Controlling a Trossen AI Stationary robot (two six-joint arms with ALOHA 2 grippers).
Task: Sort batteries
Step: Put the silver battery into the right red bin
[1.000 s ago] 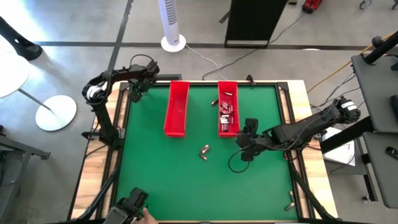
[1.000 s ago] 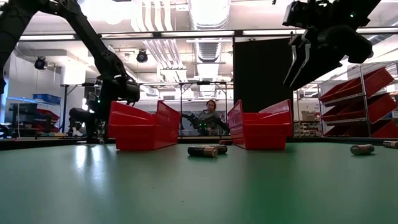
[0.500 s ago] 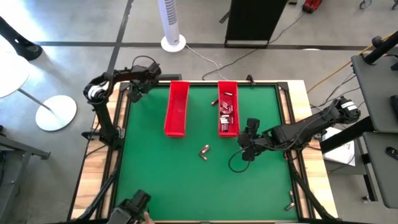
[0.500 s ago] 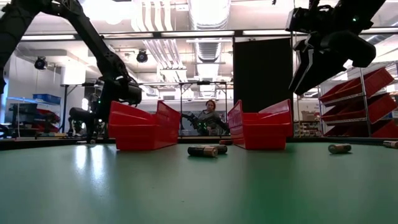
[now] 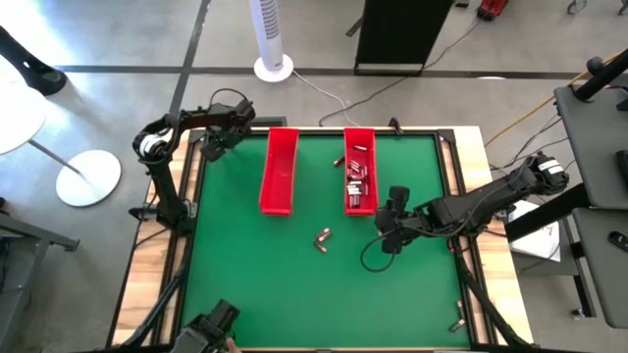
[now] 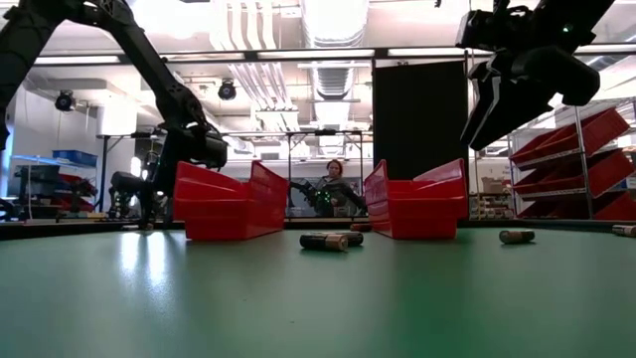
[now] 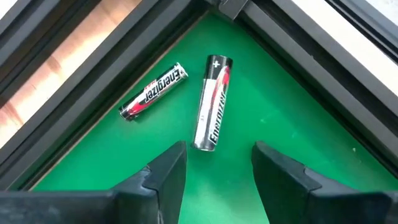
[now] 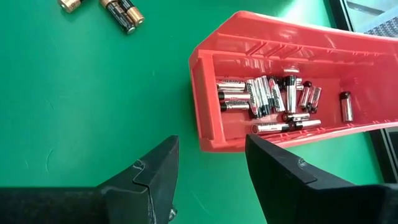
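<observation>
Two silver batteries (image 7: 213, 102) (image 7: 153, 91) lie on the green mat in its far left corner. My left gripper (image 7: 217, 163) hangs open just above them, its fingers either side of the nearer one's end and apart from it. My right gripper (image 8: 211, 163) is open in the air near the right red tray (image 8: 208, 134), which holds several batteries (image 8: 267, 99). Three dark batteries (image 5: 323, 237) lie mid-mat. One battery (image 6: 517, 236) lies on the mat right of that tray.
The left red tray (image 5: 278, 172) stands beside the right one (image 5: 359, 172) at the mat's far side. Black frame rails (image 7: 298, 37) close in the corner under my left gripper. More batteries (image 5: 458, 319) lie at the near right corner. A person (image 6: 333, 184) sits beyond the table.
The single battery on the mat at the right has rolled toward the table's left, closer to the right red tray. Both arms have kept their places.
</observation>
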